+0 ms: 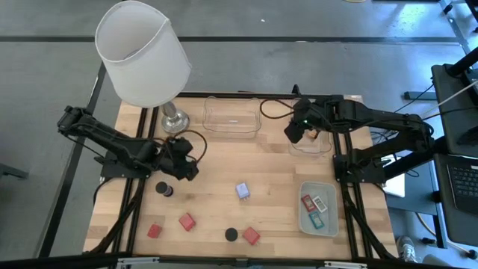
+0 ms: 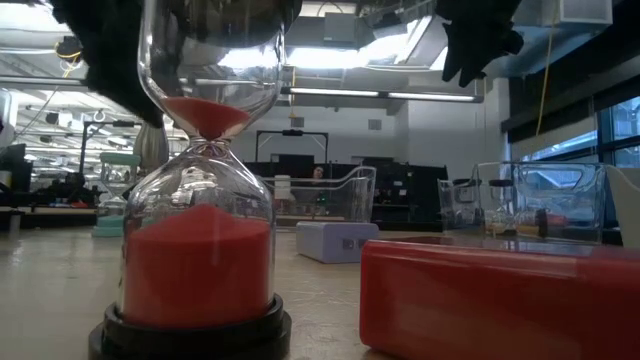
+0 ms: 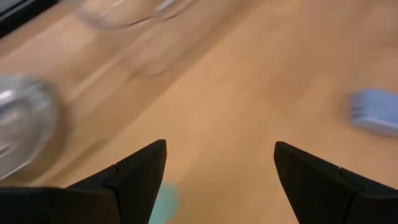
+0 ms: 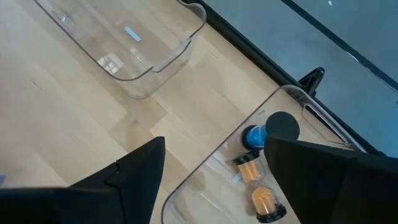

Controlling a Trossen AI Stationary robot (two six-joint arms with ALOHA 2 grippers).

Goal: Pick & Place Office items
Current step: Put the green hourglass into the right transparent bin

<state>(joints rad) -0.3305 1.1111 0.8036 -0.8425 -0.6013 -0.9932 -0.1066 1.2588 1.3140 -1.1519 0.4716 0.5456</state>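
My left gripper [image 1: 190, 166] [image 3: 221, 149] is open and empty, well above bare wood right of the lamp base [image 1: 174, 118]. A teal patch [image 3: 163, 202] shows beside one of its fingers. My right gripper [image 1: 297, 133] [image 4: 214, 146] is open and empty above a clear tray [image 1: 310, 143] holding small orange [image 4: 261, 200] and blue [image 4: 252, 135] hourglasses. On the table stand a black-capped piece [image 1: 163, 189], another near the front [image 1: 232, 235] that the low view shows as a red-sand hourglass [image 2: 200, 250], three red blocks [image 1: 187, 221] [image 1: 154, 231] [image 1: 251, 236] and a lavender cube [image 1: 243, 190].
A big white-shaded lamp [image 1: 142, 52] stands at the far left. A second clear tray [image 1: 231, 119] sits at the far middle. A pale-green tray [image 1: 317, 208] at the near right holds flat teal, red and white rectangles. Bare wood lies between the arms.
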